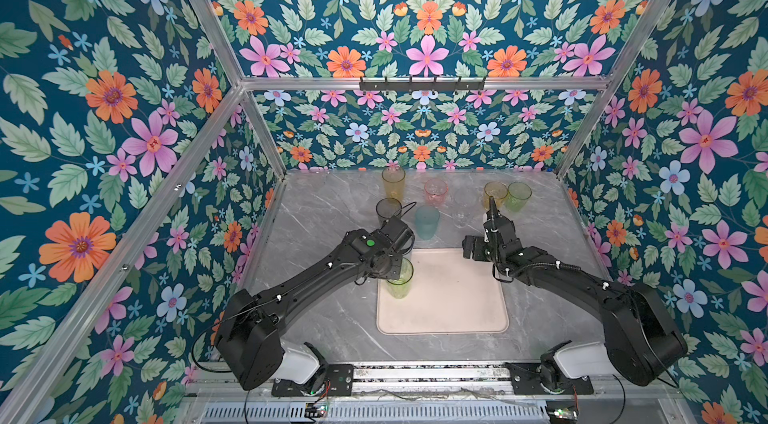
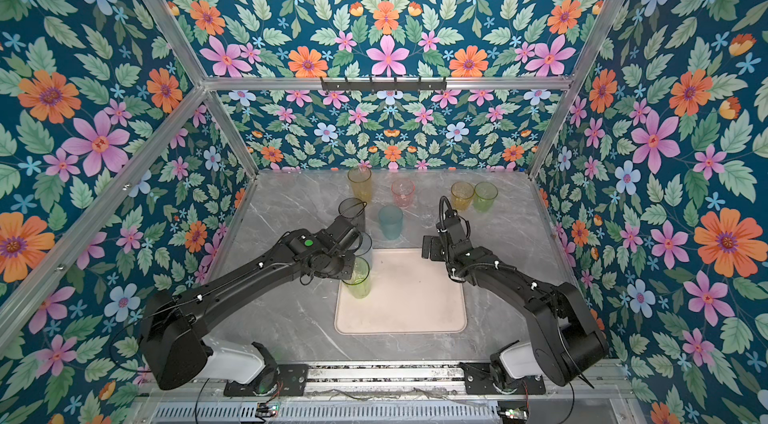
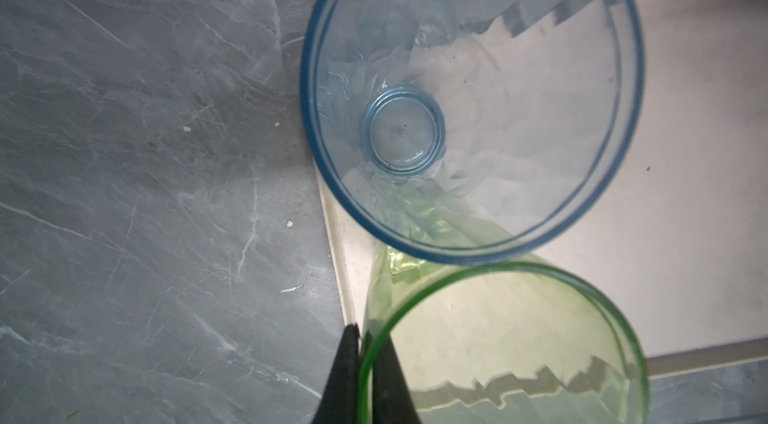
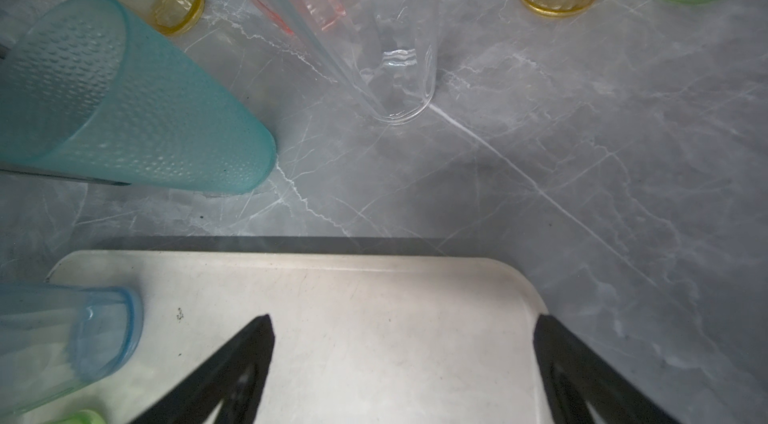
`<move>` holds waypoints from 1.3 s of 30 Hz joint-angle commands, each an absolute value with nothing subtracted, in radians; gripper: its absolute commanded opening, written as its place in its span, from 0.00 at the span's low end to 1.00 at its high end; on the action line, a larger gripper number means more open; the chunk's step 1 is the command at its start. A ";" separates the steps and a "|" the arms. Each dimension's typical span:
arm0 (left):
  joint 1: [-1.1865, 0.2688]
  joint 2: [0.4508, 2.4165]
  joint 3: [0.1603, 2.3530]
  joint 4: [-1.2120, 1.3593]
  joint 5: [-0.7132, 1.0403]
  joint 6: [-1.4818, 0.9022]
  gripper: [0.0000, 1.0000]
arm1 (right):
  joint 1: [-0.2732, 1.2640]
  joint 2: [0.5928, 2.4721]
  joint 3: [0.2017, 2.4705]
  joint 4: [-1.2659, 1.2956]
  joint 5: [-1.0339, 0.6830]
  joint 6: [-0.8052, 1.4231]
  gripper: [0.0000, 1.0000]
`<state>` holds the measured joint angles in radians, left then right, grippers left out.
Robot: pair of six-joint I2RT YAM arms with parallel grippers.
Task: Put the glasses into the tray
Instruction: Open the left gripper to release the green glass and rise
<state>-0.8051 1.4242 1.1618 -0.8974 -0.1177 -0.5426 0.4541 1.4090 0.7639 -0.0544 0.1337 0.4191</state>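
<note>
The cream tray (image 1: pixel 453 310) lies in the middle of the marble table. A tall yellow-green glass (image 1: pixel 400 283) is upright at the tray's left edge, and my left gripper (image 3: pixel 368 330) is shut on its rim (image 3: pixel 374 343), one finger inside and one outside. A blue-grey glass (image 2: pixel 365 244) stands beside it in the tray's far left corner (image 3: pixel 469 110). My right gripper (image 4: pixel 403 320) hangs open and empty over the tray's far right corner (image 4: pixel 511 276). The other glasses stand on the table behind the tray: smoky dark (image 1: pixel 388 210), teal (image 1: pixel 427 222), tall amber (image 1: pixel 393 182), pink (image 1: pixel 436 191), clear (image 1: pixel 464 206), short amber (image 1: pixel 495 193), green (image 1: pixel 518 195).
Flowered walls and aluminium posts (image 1: pixel 257 131) close in the table on three sides. A hook rail (image 1: pixel 422 83) hangs on the back wall. Both arm bases sit on a rail (image 1: pixel 428 374) at the front edge.
</note>
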 commanded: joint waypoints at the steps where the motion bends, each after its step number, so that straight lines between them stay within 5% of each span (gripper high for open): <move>1: -0.805 1.427 1.166 -0.930 -0.114 -0.544 0.01 | 0.454 1.404 0.770 -0.054 0.141 0.424 0.99; 16: -0.805 1.452 1.172 -0.944 -0.093 -0.550 0.00 | 0.454 1.402 0.770 -0.054 0.140 0.425 0.99; 22: -0.805 1.450 1.181 -0.946 -0.101 -0.550 0.16 | 0.455 1.401 0.769 -0.054 0.139 0.425 0.99; 39: -0.803 1.421 1.314 -1.024 -0.149 -0.519 0.36 | 0.454 1.398 0.768 -0.052 0.138 0.424 0.99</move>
